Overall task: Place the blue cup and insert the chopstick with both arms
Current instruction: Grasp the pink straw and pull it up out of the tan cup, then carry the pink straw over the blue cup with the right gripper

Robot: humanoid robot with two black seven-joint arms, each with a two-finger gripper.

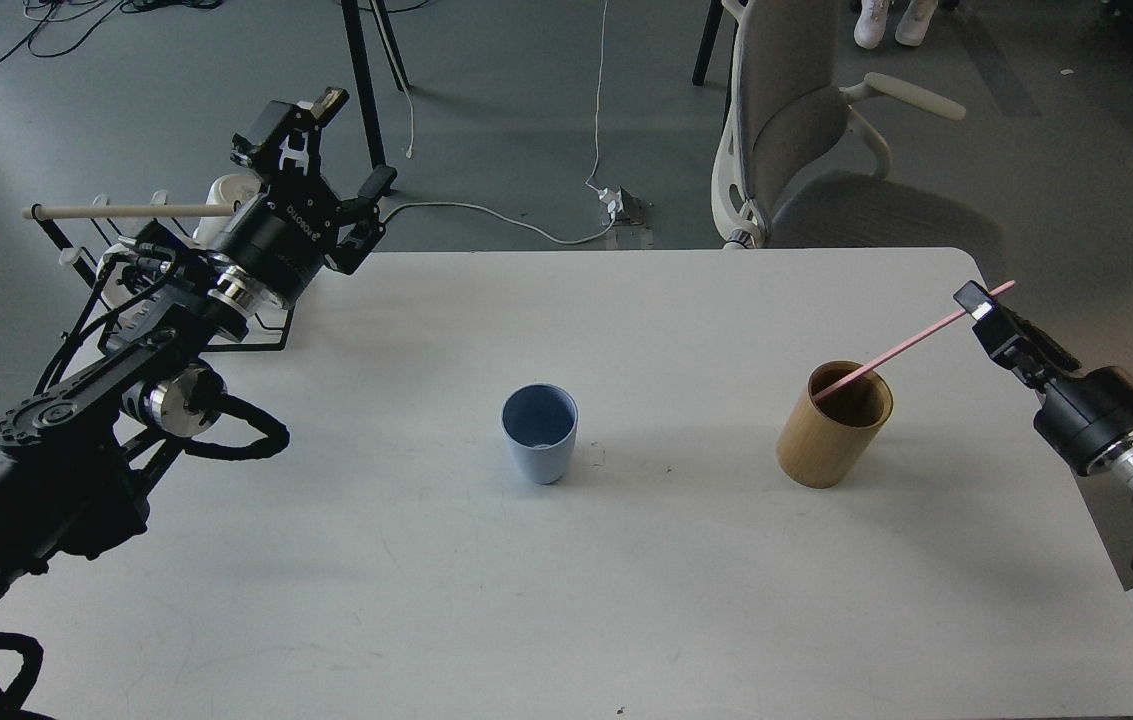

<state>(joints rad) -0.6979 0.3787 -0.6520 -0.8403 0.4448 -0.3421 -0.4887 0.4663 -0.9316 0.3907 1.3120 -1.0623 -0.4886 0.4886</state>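
1. A white table (426,600) with rounded corners fills most of the head view, standing on a grey floor (526,100). Beyond its far edge sit a grey office chair (806,130), a white cable (486,215) running to a power strip, and black tripod legs (366,80).
2. The blue cup (539,432) stands upright near the table's middle, mouth up, with bare tabletop on every side of it.
3. To its right, well apart, a tan wooden holder (834,424) stands upright (leaning slightly in this view), closer to the table's right edge.
4. The pink chopstick (896,350) has its lower end inside the holder; its long axis rises up and to the right, tilted shallowly, toward the table's right edge.
5. The right gripper (984,305) is clamped on the chopstick near its upper end, with a short tip sticking out past the fingers; this arm hangs over the right edge.
6. The left gripper (331,150) hovers over the far left corner, fingers spread apart and holding nothing.
7. Behind it, on the table's far left corner, a rack with a beige wooden rod (126,212) holds white mugs (226,195) (partly hidden by the arm).
8. The near half of the table is bare.
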